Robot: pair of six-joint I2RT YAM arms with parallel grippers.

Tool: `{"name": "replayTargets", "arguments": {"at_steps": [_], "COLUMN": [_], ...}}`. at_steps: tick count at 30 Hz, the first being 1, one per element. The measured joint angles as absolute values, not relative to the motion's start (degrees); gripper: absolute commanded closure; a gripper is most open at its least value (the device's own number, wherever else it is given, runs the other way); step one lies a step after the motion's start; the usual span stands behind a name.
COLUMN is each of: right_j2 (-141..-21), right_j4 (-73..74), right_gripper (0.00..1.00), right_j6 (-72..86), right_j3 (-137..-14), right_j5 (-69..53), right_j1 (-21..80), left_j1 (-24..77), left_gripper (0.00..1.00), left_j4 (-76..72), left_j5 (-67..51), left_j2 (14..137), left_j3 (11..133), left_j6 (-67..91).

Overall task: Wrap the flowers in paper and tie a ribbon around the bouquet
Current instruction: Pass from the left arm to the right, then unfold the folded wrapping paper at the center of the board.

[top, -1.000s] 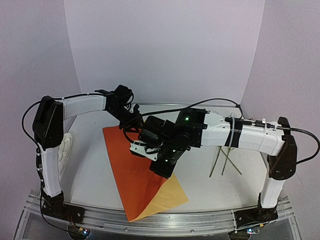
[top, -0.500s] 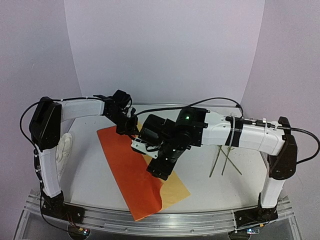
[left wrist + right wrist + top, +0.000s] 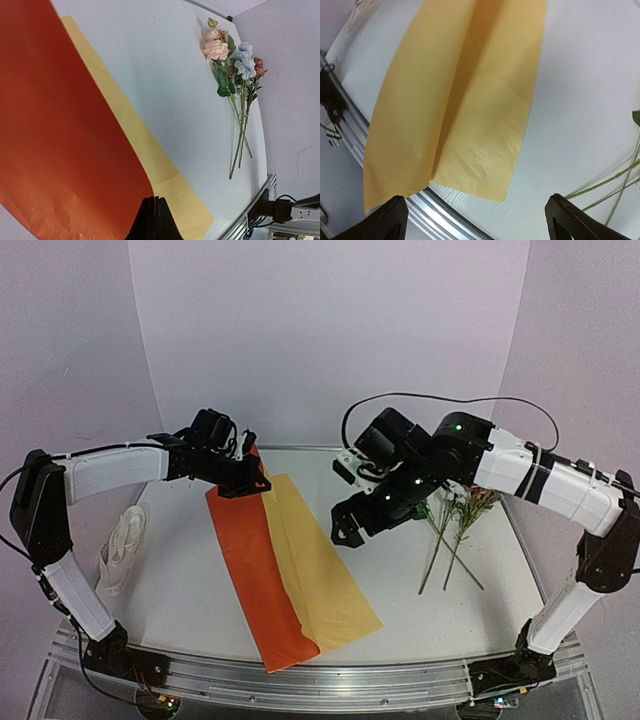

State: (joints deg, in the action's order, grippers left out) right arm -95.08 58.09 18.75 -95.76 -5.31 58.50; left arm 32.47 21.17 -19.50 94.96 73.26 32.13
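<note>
The paper [image 3: 250, 570] lies partly lifted and folded over across the middle of the table, orange on its left part and yellow [image 3: 325, 570] on its right part. My left gripper [image 3: 252, 478] is shut on the sheet's far corner. In the left wrist view the closed fingertips [image 3: 155, 200] pinch the orange paper [image 3: 60, 125] at its edge. My right gripper [image 3: 345, 530] hangs open above the table just right of the sheet, holding nothing. Its wrist view looks down on the yellow paper [image 3: 460, 100] between wide-spread fingers [image 3: 390, 220]. The flowers [image 3: 460, 508] lie loose at the right, stems pointing toward me. The ribbon [image 3: 122, 545] is piled at the far left.
A metal rail [image 3: 330, 680] runs along the near table edge, close under the paper's near corner and also seen as the rail [image 3: 455, 220] in the right wrist view. Purple walls close in the back and both sides. The flowers [image 3: 235, 60] lie near the right wall.
My right gripper opened, let go of the paper and drew back up and to the right. My left gripper shut on the far corner. The sheet now shows a long yellow strip.
</note>
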Motion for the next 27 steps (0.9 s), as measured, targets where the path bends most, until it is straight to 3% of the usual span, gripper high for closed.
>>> {"name": "replayTargets", "arguments": {"at_steps": [7,18,27], "right_j2": [-100.23,-115.9,-119.54], "right_j4": [55.61,50.94,49.9], "right_gripper": [0.02,0.02,0.02], "right_j6": [29.08,37.8,40.39], "right_j3": [-90.52,-90.89,-92.57], "right_j5": [-3.97,0.81,5.82], "right_j1": [53.45,53.48,55.29], "left_j1": [32.47,32.47,32.47], "left_gripper": [1.0,1.0,1.0], "left_j4": [17.06,15.9,16.01], "left_j5": [-19.77,-14.72,-11.53], "left_j2": [90.28,79.43,73.46], "left_j3": [66.94,58.83,53.99], "left_j6": [35.12,41.17,43.52]}}
